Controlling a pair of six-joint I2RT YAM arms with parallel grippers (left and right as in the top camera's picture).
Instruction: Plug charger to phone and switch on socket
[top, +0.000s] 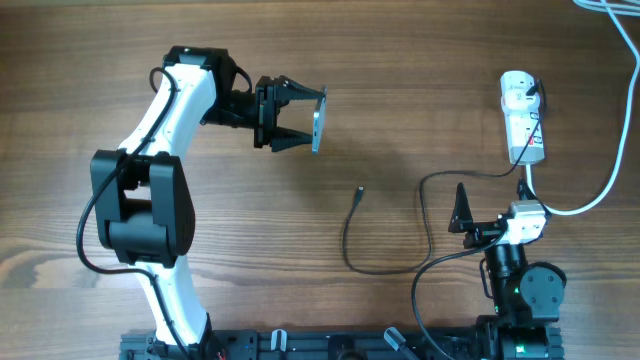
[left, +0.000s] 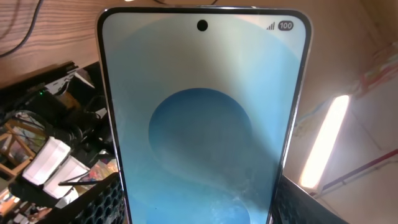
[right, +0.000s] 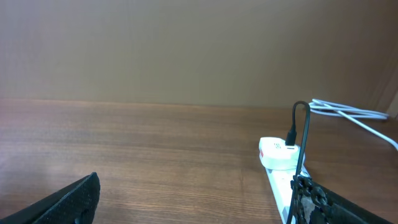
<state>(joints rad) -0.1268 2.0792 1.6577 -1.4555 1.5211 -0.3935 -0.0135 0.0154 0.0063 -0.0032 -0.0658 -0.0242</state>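
The table (top: 400, 80) is brown wood with long lines in it, and it fills most of the view from above. A white cable (top: 612, 175) comes in at the top right corner, goes down the right side and curls back to the left. A black bar (top: 300, 345) runs along the bottom edge. From the right wrist, a plain brown wall (right: 186, 50) stands behind the table. From the left wrist, the left side is a dark messy place with 2 small white boxes (left: 50, 158) and a black gripper finger with a pad full of holes. A long bright light (left: 323, 140) glows on the right.
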